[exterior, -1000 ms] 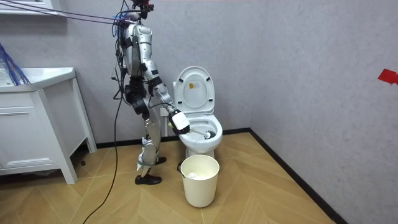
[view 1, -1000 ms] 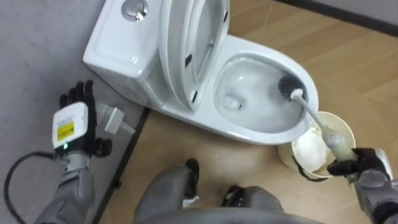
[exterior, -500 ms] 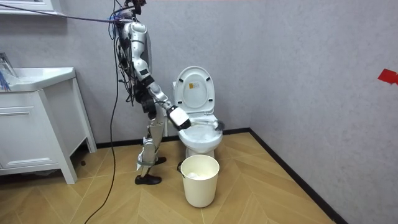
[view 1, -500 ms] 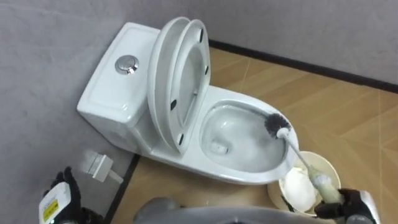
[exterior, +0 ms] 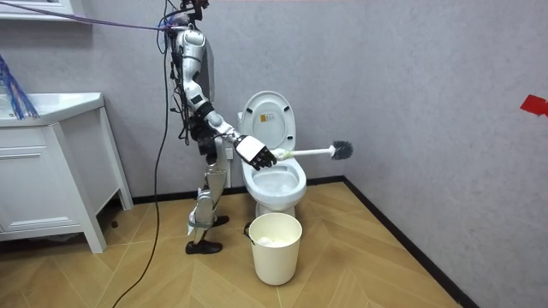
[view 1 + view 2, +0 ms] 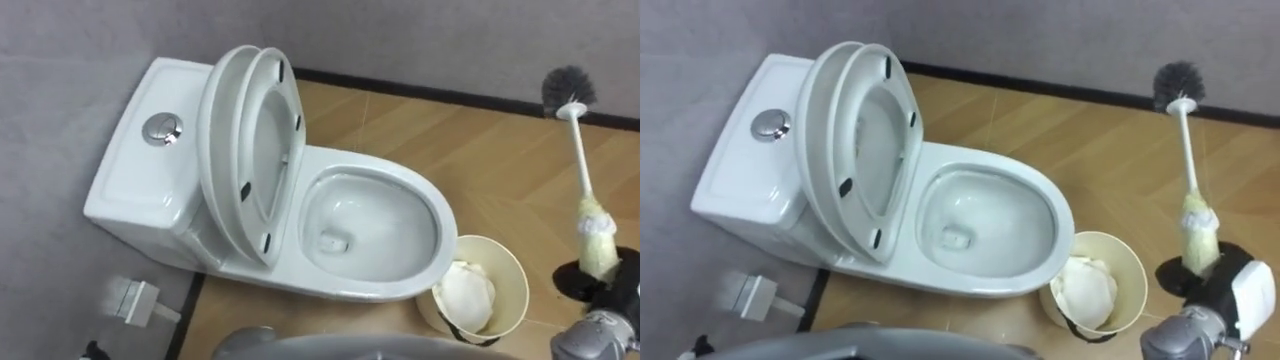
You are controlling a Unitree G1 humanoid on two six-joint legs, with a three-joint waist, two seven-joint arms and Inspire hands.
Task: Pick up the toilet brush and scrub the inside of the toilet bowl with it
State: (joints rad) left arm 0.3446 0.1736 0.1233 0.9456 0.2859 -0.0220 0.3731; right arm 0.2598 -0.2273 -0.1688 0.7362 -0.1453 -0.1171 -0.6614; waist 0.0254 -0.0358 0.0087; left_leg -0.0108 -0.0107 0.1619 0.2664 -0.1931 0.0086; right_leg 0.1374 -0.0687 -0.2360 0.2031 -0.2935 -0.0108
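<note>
A white toilet stands against the grey wall with lid and seat raised and its bowl open. My right hand at the lower right is shut on the yellowish handle of the toilet brush. The brush's dark bristle head is up in the air, beyond the bowl's right side. In the room view the brush sticks out level from that hand, above the bowl. A dark tip of my left hand shows at the bottom left edge.
A cream waste bin with a white bag inside stands on the wood floor by the bowl's front right. A small white fitting lies left of the toilet base. A white cabinet stands at the room view's left.
The brush has come up out of the bowl and now sits raised to the right of it. I have straightened up, and the eye view has shifted, so my left hand dropped toward the bottom edge.
</note>
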